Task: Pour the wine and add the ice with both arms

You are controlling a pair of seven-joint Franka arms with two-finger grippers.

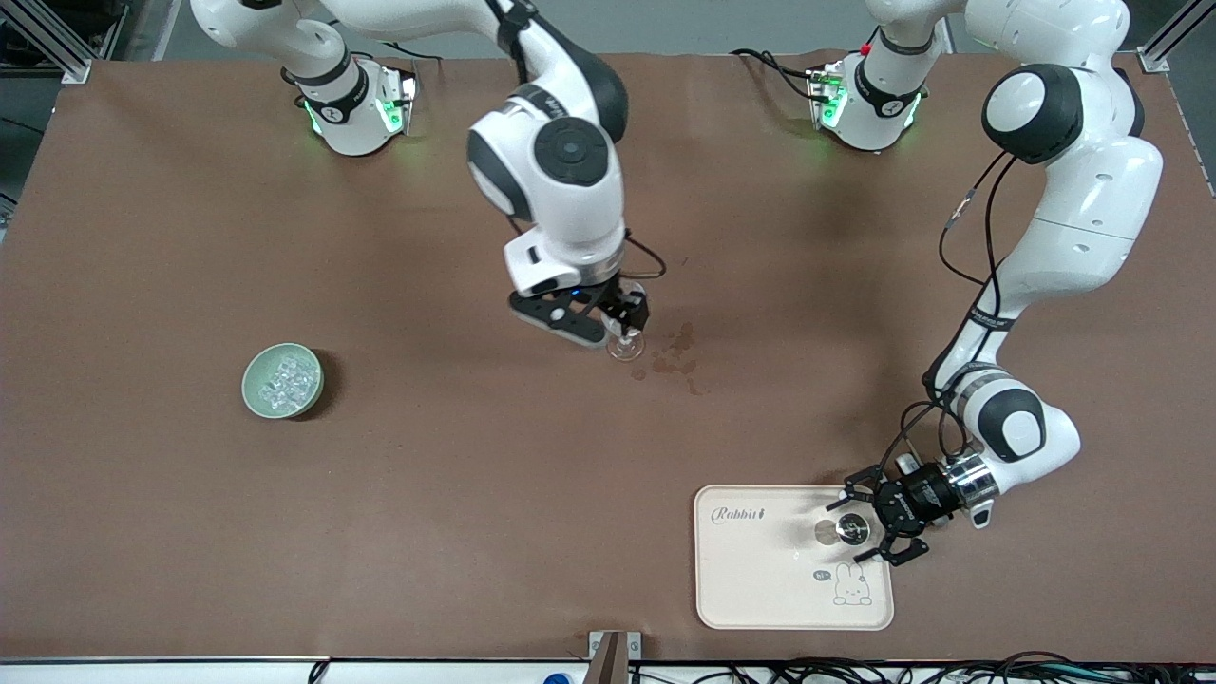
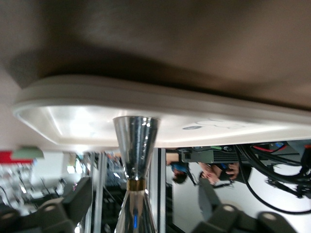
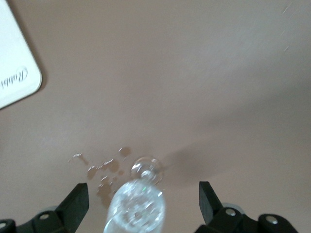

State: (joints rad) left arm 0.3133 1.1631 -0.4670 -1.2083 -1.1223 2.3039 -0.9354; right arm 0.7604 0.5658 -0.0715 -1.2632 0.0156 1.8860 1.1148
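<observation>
A clear stemmed glass (image 1: pixel 625 348) stands mid-table; in the right wrist view (image 3: pixel 137 208) glinting whitish bits show in its bowl. My right gripper (image 1: pixel 624 318) (image 3: pixel 143 194) is open right over the glass, its fingers wide on either side and not touching it. The ice (image 1: pixel 287 381) lies in a pale green bowl (image 1: pixel 255 397) toward the right arm's end. My left gripper (image 1: pixel 879 525) (image 2: pixel 143 194) is open around a shiny metal hourglass-shaped cup (image 1: pixel 852 530) (image 2: pixel 136 143) that stands on a cream tray (image 1: pixel 760 589) (image 2: pixel 87 92). No bottle shows.
Dark wet stains (image 1: pixel 676 361) (image 3: pixel 104 170) lie on the brown table beside the glass. The tray sits near the table's front edge, toward the left arm's end. Both arm bases (image 1: pixel 356 104) stand along the back edge.
</observation>
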